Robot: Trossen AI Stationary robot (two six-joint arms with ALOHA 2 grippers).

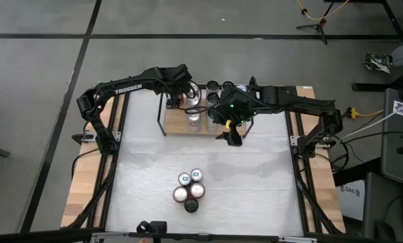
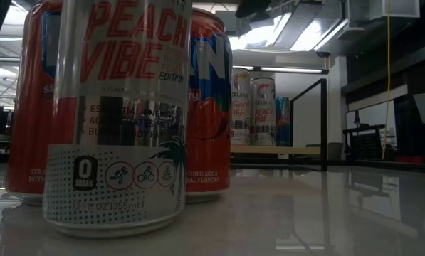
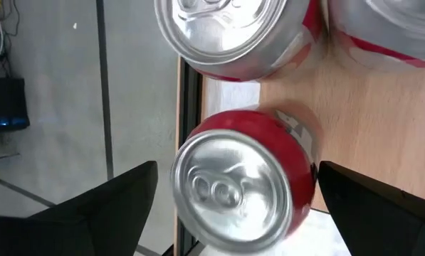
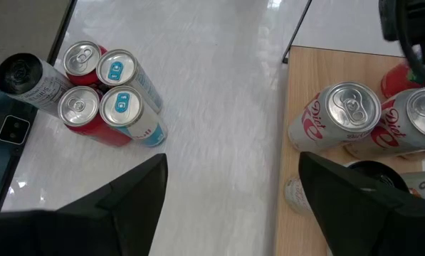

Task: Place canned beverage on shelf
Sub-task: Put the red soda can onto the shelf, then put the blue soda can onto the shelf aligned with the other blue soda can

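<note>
The left gripper (image 1: 190, 94) hangs over the small light-wood shelf with thin black rod uprights (image 1: 177, 126) at about twelve o'clock on the white tabletop (image 1: 255, 175). In its wrist view its fingers (image 3: 112, 213) stand released, one on each side of an upright red aluminium can with a silver pull-tab lid (image 3: 244, 181) that sits at the shelf board's edge. Nothing is clenched; there is clear space between the left finger and the can wall, while the right fingertip is right against it. The can's long axis runs straight up toward the camera, so the jaws straddle it across its width. The right gripper (image 1: 229, 137) hovers just off the shelf's front edge, toward one o'clock from the table's centre, fingers (image 4: 119, 206) also spread and empty, looking back at the cluster of red, blue-and-white and dark cans (image 1: 190, 189) near six o'clock. By my reading the left arm has delivered its can, and the right arm lies nearer the waiting cluster.
</note>
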